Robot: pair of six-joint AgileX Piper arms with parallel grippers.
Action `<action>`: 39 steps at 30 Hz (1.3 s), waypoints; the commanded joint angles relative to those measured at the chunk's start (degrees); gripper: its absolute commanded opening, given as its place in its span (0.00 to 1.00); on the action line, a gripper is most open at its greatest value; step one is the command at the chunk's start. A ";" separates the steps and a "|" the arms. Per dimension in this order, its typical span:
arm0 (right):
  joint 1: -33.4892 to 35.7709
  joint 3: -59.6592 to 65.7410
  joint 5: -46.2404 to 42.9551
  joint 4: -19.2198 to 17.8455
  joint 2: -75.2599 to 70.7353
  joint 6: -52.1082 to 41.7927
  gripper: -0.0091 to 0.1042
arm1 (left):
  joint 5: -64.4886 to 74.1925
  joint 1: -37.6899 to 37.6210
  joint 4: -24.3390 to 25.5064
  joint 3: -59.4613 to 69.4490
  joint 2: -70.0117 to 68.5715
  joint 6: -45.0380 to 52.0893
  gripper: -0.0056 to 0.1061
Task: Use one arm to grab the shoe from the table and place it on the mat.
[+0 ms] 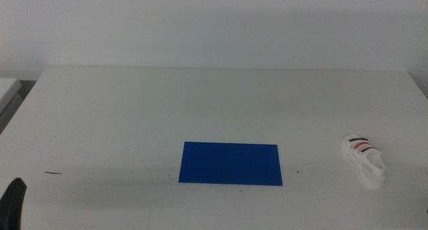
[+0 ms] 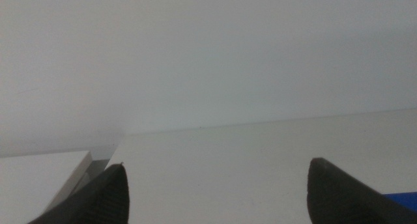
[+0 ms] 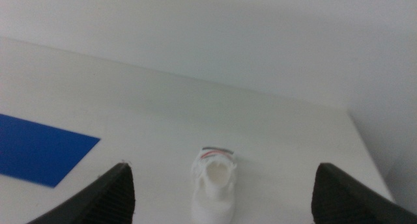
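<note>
The white shoe (image 1: pixel 364 160) with dark and red straps lies on the white table (image 1: pixel 200 103) at the right, apart from the dark blue mat (image 1: pixel 231 164) in the front middle. In the right wrist view the shoe (image 3: pixel 214 183) lies ahead between my right gripper's (image 3: pixel 225 195) open jaws, with a corner of the mat (image 3: pixel 39 150) off to one side. My left gripper (image 2: pixel 215 191) is open and empty; only its dark tip (image 1: pixel 12 202) shows at the bottom left edge of the middle view. The right arm is out of the middle view.
A small dark mark (image 1: pixel 53 172) lies on the table at the front left. A second white surface (image 2: pixel 39 175) stands beside the table's left edge. A plain white wall is behind the table.
</note>
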 commanded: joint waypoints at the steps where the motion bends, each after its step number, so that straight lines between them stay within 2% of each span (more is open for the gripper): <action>1: -0.51 0.07 1.05 1.10 0.84 -0.48 0.90 | -0.34 0.17 -0.09 -0.03 0.28 -0.11 0.89; 7: -0.51 -17.30 16.92 1.22 12.38 -0.48 0.90 | -0.34 0.17 -0.09 -0.03 0.28 -0.11 0.89; 9: -0.51 -25.37 21.42 2.74 17.85 -0.48 0.90 | -0.34 0.17 -0.09 -0.03 0.28 -0.11 0.89; 12: -0.51 -36.50 28.36 8.76 27.53 -0.48 0.90 | -0.34 0.17 -0.09 -0.03 0.28 -0.11 0.89; 14: -0.51 -43.58 34.86 15.13 34.06 -0.48 0.90 | -0.34 0.17 -0.09 -0.03 0.28 -0.11 0.89; 16: -0.51 -48.84 36.72 16.01 40.30 -3.97 0.90 | -0.34 0.17 -0.09 -0.03 0.28 -0.11 0.89; 19: -0.51 -57.19 47.21 13.67 50.19 3.22 0.90 | -0.34 0.17 -0.09 -0.03 0.28 -0.11 0.89; 21: -0.51 -61.96 53.09 9.75 57.38 8.32 0.90 | -0.34 0.17 -0.09 -0.03 0.28 -0.11 0.89; 24: -0.51 -66.50 56.74 4.95 66.31 12.54 0.90 | -0.34 0.17 -0.09 -0.03 0.28 -0.11 0.89; 26: -0.51 -67.45 55.84 3.49 70.29 12.87 0.90 | -0.34 0.17 -0.09 -0.03 0.28 -0.11 0.89; 34: -0.51 -67.50 50.49 1.96 86.51 12.72 0.90 | -0.34 0.17 -0.09 -0.03 0.28 -0.11 0.89; 39: -0.40 -67.50 43.85 -6.04 94.07 17.29 0.90 | -0.34 0.17 -0.09 -0.03 0.28 -0.11 0.89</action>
